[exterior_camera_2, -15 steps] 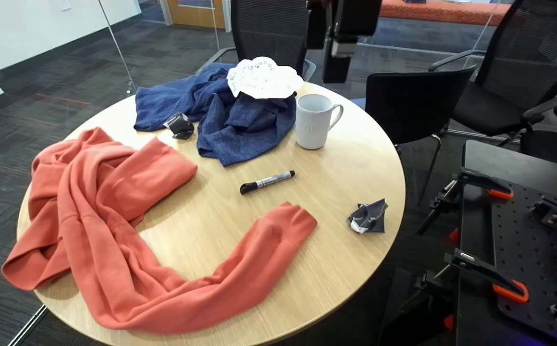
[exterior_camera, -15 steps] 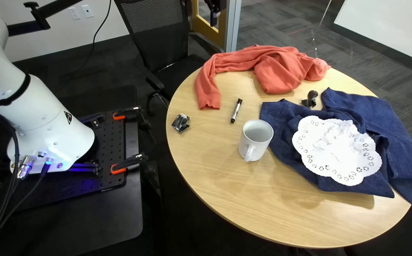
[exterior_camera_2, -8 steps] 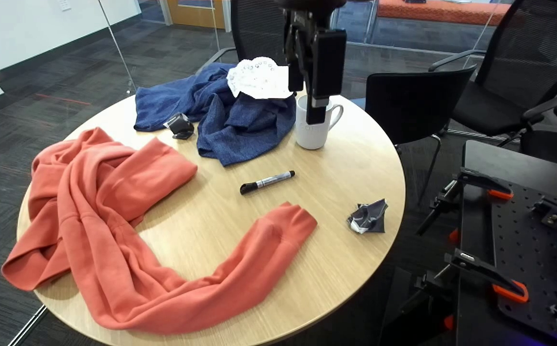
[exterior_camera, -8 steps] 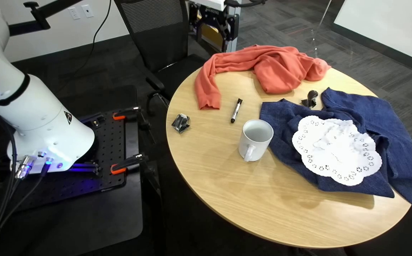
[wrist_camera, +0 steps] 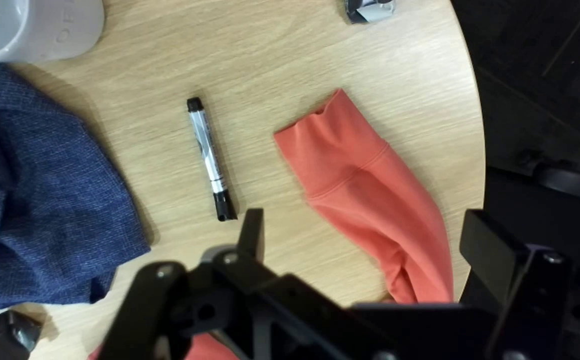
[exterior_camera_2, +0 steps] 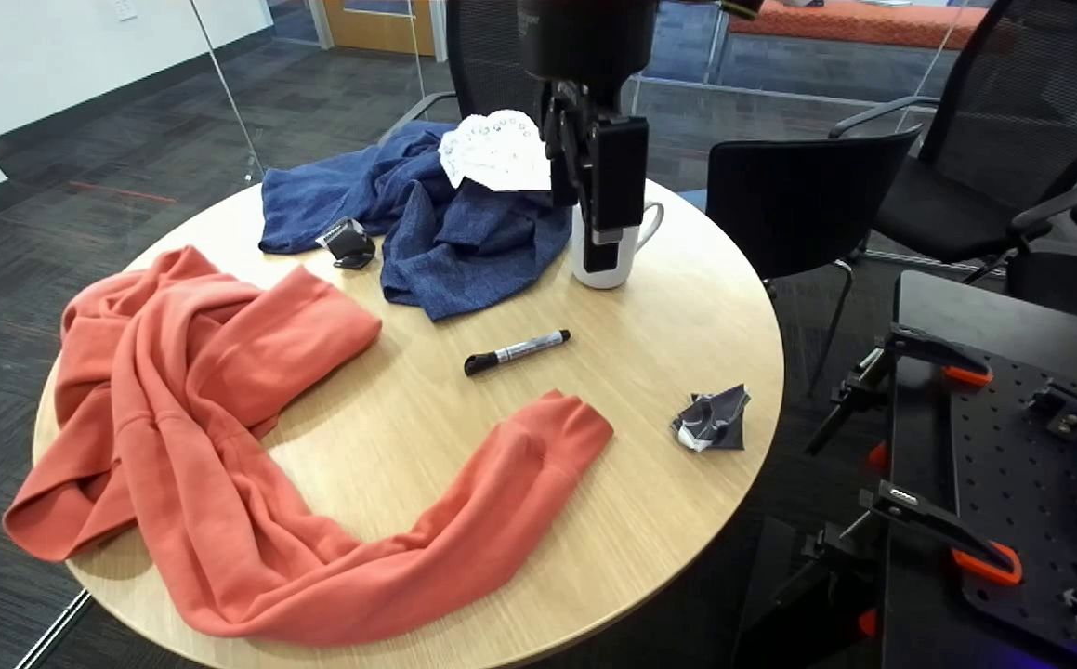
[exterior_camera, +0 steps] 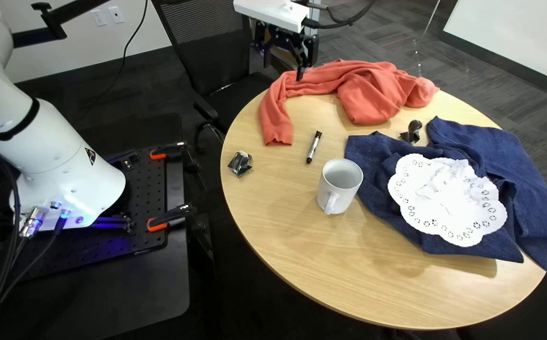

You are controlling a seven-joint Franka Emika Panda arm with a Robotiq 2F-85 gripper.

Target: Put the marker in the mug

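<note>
The marker lies flat on the round table, black at both ends with a whitish barrel; it shows in both exterior views [exterior_camera: 314, 147] [exterior_camera_2: 519, 351] and in the wrist view [wrist_camera: 207, 150]. The white mug [exterior_camera: 340, 186] stands upright near it, handle to the side. In an exterior view the mug [exterior_camera_2: 629, 257] is partly hidden behind my gripper [exterior_camera_2: 584, 232]. The mug is cut off at the upper left of the wrist view [wrist_camera: 64, 35]. My gripper [exterior_camera: 282, 72] is open and empty, above the table. In the wrist view its fingers [wrist_camera: 365, 222] are wide apart, the marker outside them.
A red-orange garment [exterior_camera: 367, 94] lies along the table, its sleeve [wrist_camera: 365, 175] under my gripper. A blue cloth [exterior_camera: 382, 151] with a white doily [exterior_camera: 448, 198] lies beside the mug. A crumpled dark wrapper [exterior_camera_2: 713, 418] and a dark clip-like object [exterior_camera_2: 348, 243] are also on the table.
My gripper has come down toward the table and now shows more fully in both exterior views, covering part of the mug in one of them. The marker and mug have not moved.
</note>
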